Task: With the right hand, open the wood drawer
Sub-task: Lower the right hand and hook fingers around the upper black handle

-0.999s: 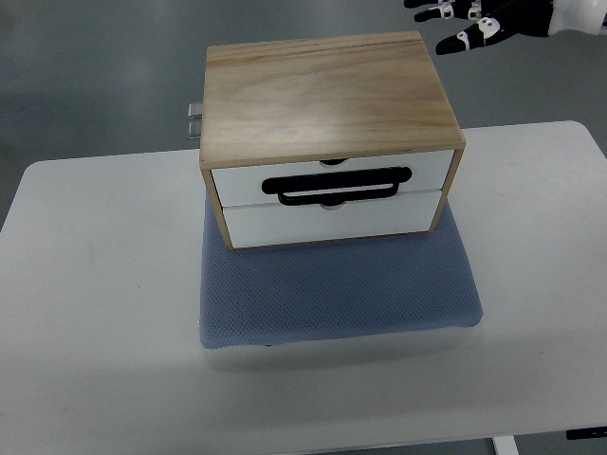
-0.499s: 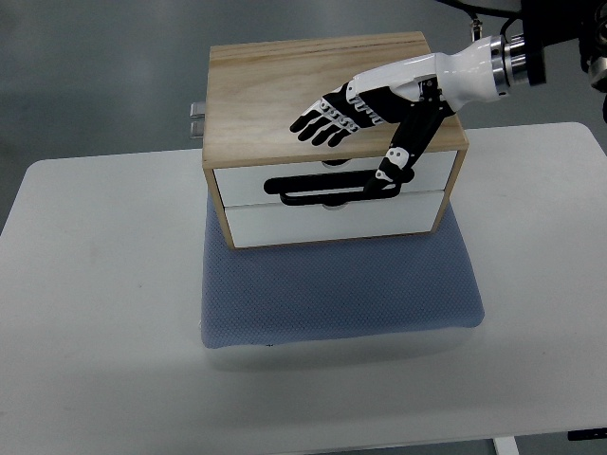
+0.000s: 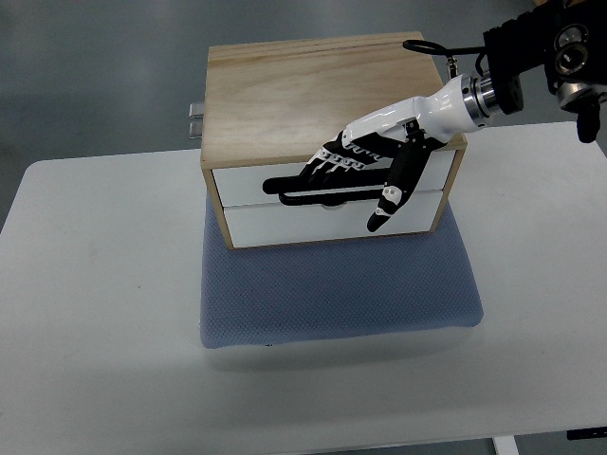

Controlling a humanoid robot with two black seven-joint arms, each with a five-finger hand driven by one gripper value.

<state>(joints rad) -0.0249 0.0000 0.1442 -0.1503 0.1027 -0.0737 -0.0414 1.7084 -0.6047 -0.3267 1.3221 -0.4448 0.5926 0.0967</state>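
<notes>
Drawer handle [image 3: 327,188] (right end) behind right hand [image 3: 365,156]

Bright, even overhead light, sharp focus (only soft shadows).

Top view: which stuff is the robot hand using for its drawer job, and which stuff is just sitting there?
For the job:
right hand
wood drawer box
black handle

Just sitting there:
blue mat
white table
metal bit left of the box
</notes>
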